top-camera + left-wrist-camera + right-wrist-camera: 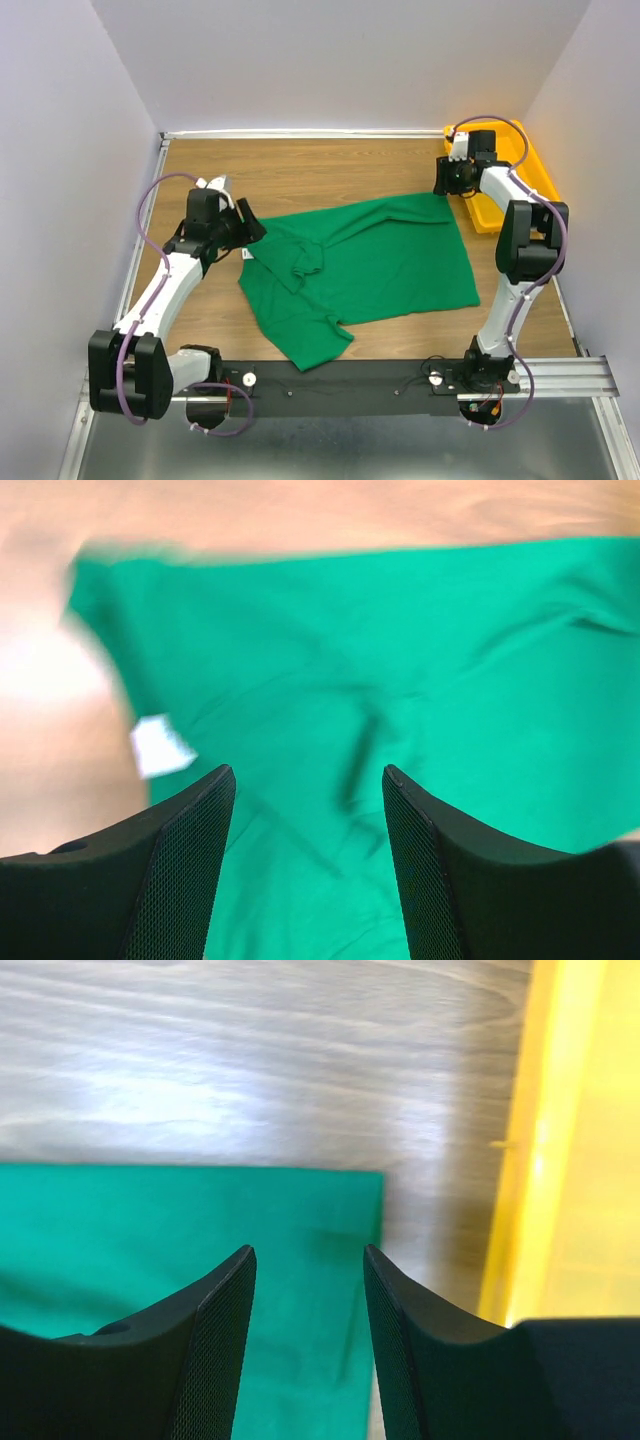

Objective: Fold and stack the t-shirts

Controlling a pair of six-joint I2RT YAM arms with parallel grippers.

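A green t-shirt [370,262] lies spread on the wooden table [300,170], its collar end at the left with a white label [248,254], one sleeve folded toward the front. My left gripper [245,222] hovers at the shirt's left edge, open and empty; its wrist view shows the shirt [400,680] and the label [160,745] between and beyond the jaws. My right gripper [441,182] is open and empty above the shirt's far right corner [340,1210], next to the yellow bin [570,1160].
A yellow bin [520,165] stands at the back right corner, close behind the right gripper. White walls enclose the table at the back and both sides. A black rail [350,385] with the arm bases runs along the front edge.
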